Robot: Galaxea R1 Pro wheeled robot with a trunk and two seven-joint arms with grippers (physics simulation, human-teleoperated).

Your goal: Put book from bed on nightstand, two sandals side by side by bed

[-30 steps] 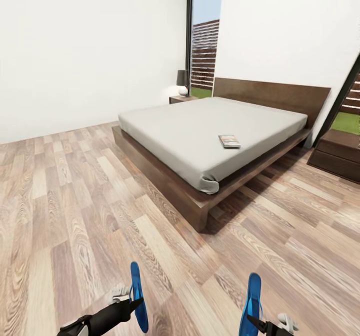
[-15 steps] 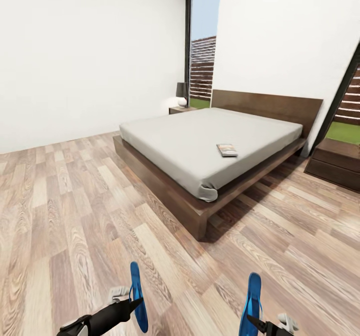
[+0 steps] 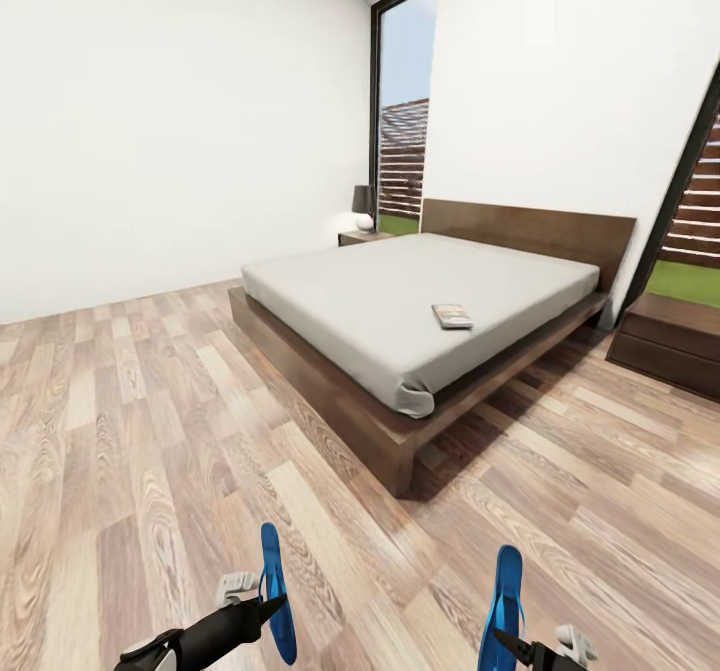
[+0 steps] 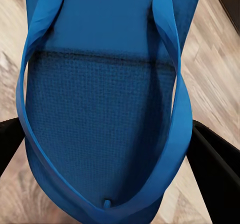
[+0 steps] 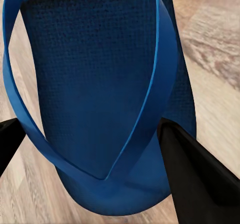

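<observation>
Left gripper: fingers clenched on the left sandal, held on edge above the floor at 7 o'clock in the head view; the left wrist view shows its strap and sole between the dark fingers.
Right gripper: fingers clenched on the right sandal, at 5 o'clock.
Book: flat on the mattress of the bed, toward its 3 o'clock side, well apart from both grippers.
Nightstands: one at 3 o'clock beside the bed; one at 12 o'clock, carrying a lamp.
Risk, slip: each sandal appears pinched across its width near the middle; a jolt of the base could probably swing or drop it.
Risk, collision: the low bed corner lies ahead; driving too close may strike it.
Risk, placement: released on edge, a sandal may topple and land askew from its mate.
Hidden: book cover text too small to read; far bedside floor concealed.
</observation>
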